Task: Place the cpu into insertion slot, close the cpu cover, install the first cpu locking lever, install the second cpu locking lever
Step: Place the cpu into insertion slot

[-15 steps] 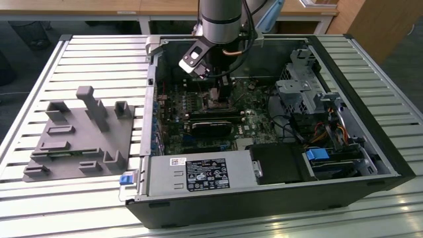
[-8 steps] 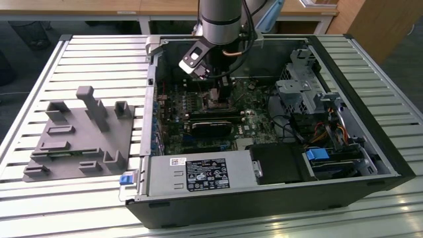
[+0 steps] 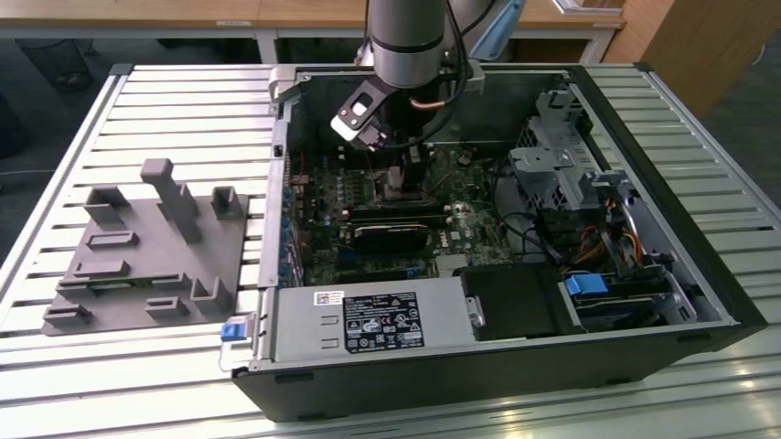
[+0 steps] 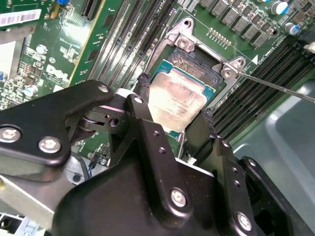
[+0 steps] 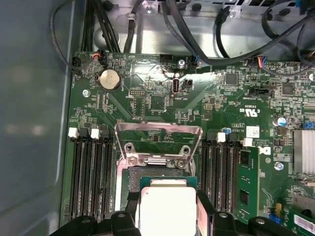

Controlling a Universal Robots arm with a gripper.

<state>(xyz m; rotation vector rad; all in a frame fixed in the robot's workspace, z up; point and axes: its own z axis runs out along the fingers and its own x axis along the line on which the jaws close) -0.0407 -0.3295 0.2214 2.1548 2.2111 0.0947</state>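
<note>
My claw (image 4: 175,97) is closed on the cpu (image 4: 181,105). One black fingertip (image 4: 143,81) presses one edge of the chip and its twin presses the opposite edge, so the dull silver top shows between them in both wrist views. I hold the chip slightly tilted, just above the insertion slot (image 4: 197,61). It covers the slot's nearer part and the dark far part lies bare. I cannot tell whether the chip touches the socket.

At the slot's far edge the cpu cover (image 5: 158,129) stands raised on its hinge, and green board shows through its cut-out centre. A thin silvery locking lever (image 4: 275,87) juts from one corner of the socket, out across the memory slots (image 5: 91,172). These long black slots flank the socket on both sides. Farther along the motherboard (image 5: 147,98), a round coin cell (image 5: 109,78) sits near its far corner. Black cables (image 5: 197,44) loop over the board's far edge.

In the exterior view my arm (image 3: 409,37) reaches down into the open computer case (image 3: 488,380). The power supply (image 3: 366,322) lies along the case's near edge. The case rests on a slatted table (image 3: 183,101). A grey fixture (image 3: 146,247) lies beside the case, toward the table's edge at the exterior view's left.
</note>
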